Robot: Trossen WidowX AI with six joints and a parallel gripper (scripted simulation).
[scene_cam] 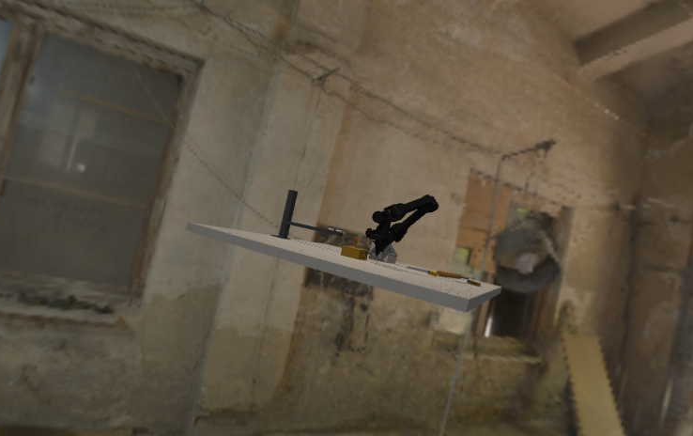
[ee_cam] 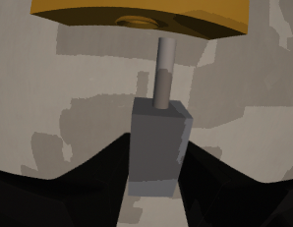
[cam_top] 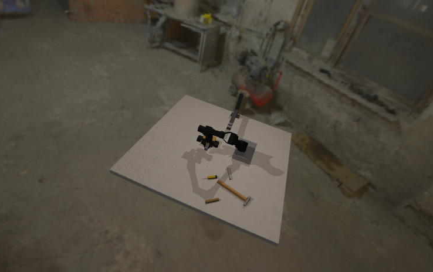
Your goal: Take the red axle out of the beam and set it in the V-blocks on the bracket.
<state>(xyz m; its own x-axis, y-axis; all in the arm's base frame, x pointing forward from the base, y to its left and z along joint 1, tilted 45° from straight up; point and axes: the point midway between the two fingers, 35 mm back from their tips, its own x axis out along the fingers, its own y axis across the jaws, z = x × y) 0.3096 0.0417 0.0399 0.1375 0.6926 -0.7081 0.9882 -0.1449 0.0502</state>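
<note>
The claw [cam_top: 207, 145] [scene_cam: 377, 251] [ee_cam: 153, 141] was closed on a grey block [ee_cam: 157, 146], its pale pin [ee_cam: 163, 73] pointing towards the yellow beam [cam_top: 214, 138] [scene_cam: 353, 252] [ee_cam: 143, 6] on the tabletop [cam_top: 161, 142] [scene_cam: 262, 244]. The red axle could not be made out. Beyond stood the dark bracket [cam_top: 239, 101] [scene_cam: 288, 213].

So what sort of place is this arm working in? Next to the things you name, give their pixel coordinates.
Probably an old, run-down workshop: a battered workbench [cam_top: 209, 27], what looks like a red air compressor [cam_top: 260, 96], and a hammer [cam_top: 232, 190] lying on the arm's table top [cam_top: 163, 145] [scene_cam: 420, 287].
</note>
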